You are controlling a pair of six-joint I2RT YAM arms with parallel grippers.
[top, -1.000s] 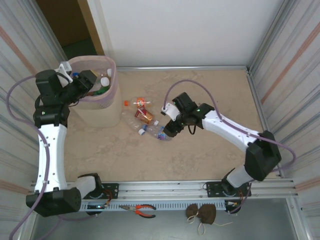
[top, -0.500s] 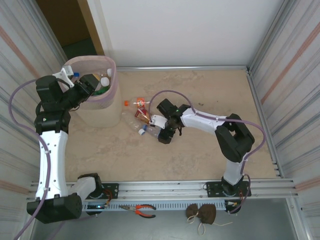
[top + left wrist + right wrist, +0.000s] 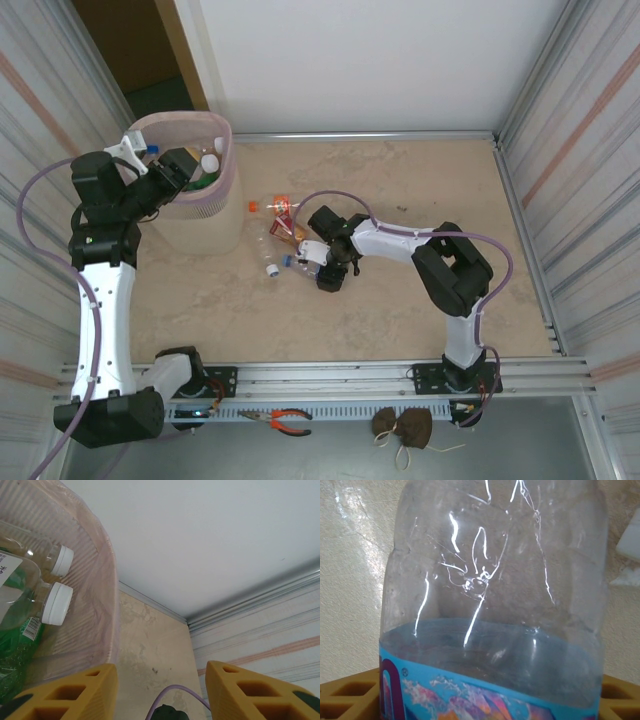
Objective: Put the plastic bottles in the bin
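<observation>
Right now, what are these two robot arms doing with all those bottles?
They are moving plastic bottles from the table into the pink bin. The left arm's fingers hang open and empty at its rim, with white-capped bottles inside. The right arm's fingers sit either side of a clear bottle with a blue label; whether they grip it is unclear. A few others lie nearby.

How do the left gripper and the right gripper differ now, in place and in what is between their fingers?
The left gripper hangs at the rim of the bin; the right gripper is low over the table. The left gripper has nothing between its fingers; the right gripper has a clear blue-labelled bottle between them, but the grip is uncertain. Both have yellow fingers.
</observation>
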